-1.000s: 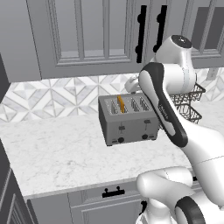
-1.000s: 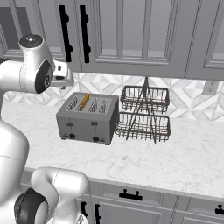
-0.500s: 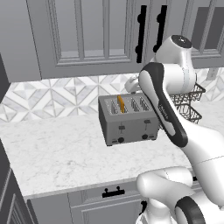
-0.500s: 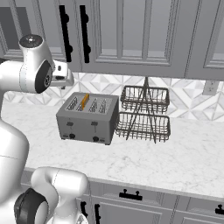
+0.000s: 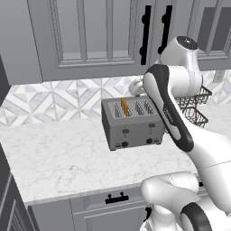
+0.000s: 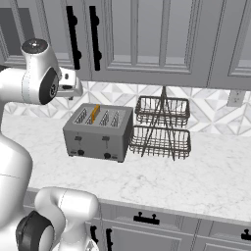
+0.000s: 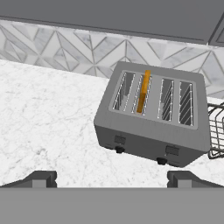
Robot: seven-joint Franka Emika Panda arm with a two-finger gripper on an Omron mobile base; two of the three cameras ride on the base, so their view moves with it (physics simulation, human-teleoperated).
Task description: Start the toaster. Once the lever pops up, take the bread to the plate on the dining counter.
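Observation:
The grey four-slot toaster [image 5: 131, 124] [image 6: 98, 132] [image 7: 153, 118] stands on the marble worktop near the backsplash. The bread [image 5: 124, 107] [image 6: 95, 112] [image 7: 143, 92] sits upright in the second slot from the left, its orange crust edge poking out. The lever [image 7: 119, 140] [image 5: 126, 131] is the left tab on the toaster's front, above a black knob. My gripper [image 7: 111, 179] hovers above and in front of the toaster, open with nothing between its fingertips [image 7: 41, 178]. The plate and the dining counter are out of view.
A two-tier wire rack [image 6: 162, 127] [image 5: 194, 106] [image 7: 216, 131] stands right beside the toaster on its right. Grey wall cabinets with black handles [image 6: 83, 34] hang above. The marble worktop [image 5: 58, 158] stretches left of and in front of the toaster.

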